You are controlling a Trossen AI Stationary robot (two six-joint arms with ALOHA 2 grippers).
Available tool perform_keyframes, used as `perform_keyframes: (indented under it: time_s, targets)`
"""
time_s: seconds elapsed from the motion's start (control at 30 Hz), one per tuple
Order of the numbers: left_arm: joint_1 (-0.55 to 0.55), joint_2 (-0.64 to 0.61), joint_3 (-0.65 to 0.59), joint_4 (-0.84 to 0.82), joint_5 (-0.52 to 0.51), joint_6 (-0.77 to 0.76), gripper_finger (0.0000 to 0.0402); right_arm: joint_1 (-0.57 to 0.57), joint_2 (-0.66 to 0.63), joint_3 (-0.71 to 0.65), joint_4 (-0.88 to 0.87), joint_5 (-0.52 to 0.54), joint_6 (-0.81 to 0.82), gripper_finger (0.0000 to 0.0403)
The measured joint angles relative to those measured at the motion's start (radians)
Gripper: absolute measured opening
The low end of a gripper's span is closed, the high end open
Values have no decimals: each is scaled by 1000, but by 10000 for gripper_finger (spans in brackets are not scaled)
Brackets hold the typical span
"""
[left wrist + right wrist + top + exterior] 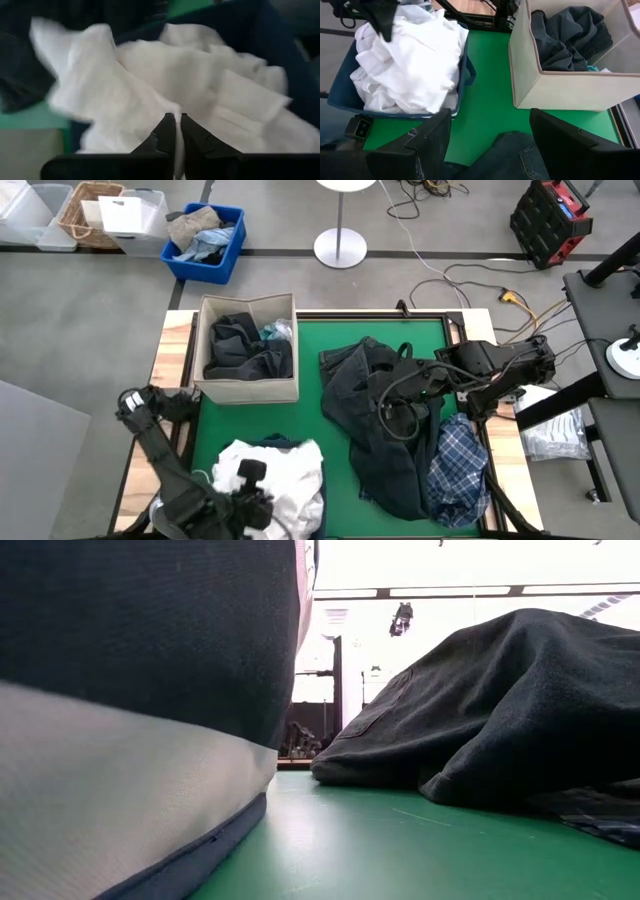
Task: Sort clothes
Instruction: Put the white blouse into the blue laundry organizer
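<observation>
White clothes (275, 475) are heaped in a dark blue bin (337, 95) at the table's near left. My left gripper (176, 131) is above the heap, shut on white cloth. A beige box (248, 385) at the far left holds dark clothes (240, 345) and a light teal one (275, 332). A dark garment pile (385, 430) lies on the green mat, with a blue-and-white plaid shirt (458, 465) at its near right. My right gripper (490, 125) hovers open over the dark pile (505, 157), touching nothing. My left gripper pinches a raised fold of a white garment (169, 106) between its two fingertips, coming from above and pointing down. A ridge of cloth runs up to the fingers. The rest of the garment lies on the heap in the bin.
The bare green mat (335, 480) runs between the bin and the dark pile. Off the table at the far left stand a blue crate (205, 242) with a cloth bundle and some clear tubs (135, 220). A lamp base (340, 248) and cables (480, 275) lie beyond the far edge.
</observation>
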Motion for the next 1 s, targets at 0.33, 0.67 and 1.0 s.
perform_keyframes:
  time_s: [0.33, 0.67, 1.0]
  targets:
    - [15, 1, -267, 270, 199, -186, 0, -2, 16, -1, 27, 4, -11, 268]
    - [100, -3, -528, 557, 295, -182, 0, -4, 33, -1, 38, 4, -18, 275]
    - [122, -10, -720, 808, 345, -228, 0, -4, 46, -1, 39, 4, -11, 274]
